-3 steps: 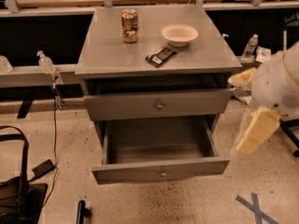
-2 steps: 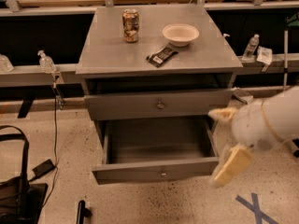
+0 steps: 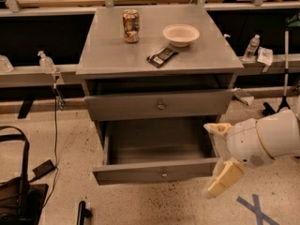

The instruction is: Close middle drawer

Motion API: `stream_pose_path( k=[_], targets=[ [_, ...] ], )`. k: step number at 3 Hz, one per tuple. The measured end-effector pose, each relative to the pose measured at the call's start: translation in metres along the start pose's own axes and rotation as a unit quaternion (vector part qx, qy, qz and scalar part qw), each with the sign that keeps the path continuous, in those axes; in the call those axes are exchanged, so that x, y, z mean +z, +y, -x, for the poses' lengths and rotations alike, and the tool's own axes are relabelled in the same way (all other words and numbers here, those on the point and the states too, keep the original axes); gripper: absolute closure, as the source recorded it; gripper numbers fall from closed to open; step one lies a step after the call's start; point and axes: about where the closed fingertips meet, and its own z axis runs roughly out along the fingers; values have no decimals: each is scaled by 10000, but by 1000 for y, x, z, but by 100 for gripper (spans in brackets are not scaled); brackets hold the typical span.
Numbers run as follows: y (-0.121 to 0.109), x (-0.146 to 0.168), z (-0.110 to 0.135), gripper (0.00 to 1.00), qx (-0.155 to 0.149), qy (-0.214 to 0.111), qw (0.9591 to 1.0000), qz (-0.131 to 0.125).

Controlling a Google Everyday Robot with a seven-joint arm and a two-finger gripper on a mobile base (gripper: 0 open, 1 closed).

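Observation:
The middle drawer is a grey metal box with a small round knob. It is pulled far out of the grey cabinet and is empty inside. The drawer above it sits nearly flush. Anything below the open drawer is hidden by it. My gripper, cream fingers on a white arm, is at the right end of the open drawer's front. One finger is by the drawer's right wall and the other is just past the front's right end. The fingers are apart and hold nothing.
On the cabinet top stand a can, a white bowl and a black snack bar. A black bag and cable lie on the floor at left. Blue tape marks the floor at right. Bottles sit on the back ledge.
My arm has come down and leftwards from beside the cabinet's upper right to the right end of the open drawer's front. The drawers have not moved.

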Motion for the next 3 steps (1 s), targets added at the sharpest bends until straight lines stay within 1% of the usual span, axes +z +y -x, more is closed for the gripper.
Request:
stream_pose_path(
  k=[1, 2, 3],
  targets=[
    [0, 56, -28, 0, 202, -563, 9979, 249],
    [11, 135, -72, 0, 275, -1519, 9874, 348],
    [20, 185, -109, 0, 513, -1932, 9781, 573]
  ],
)
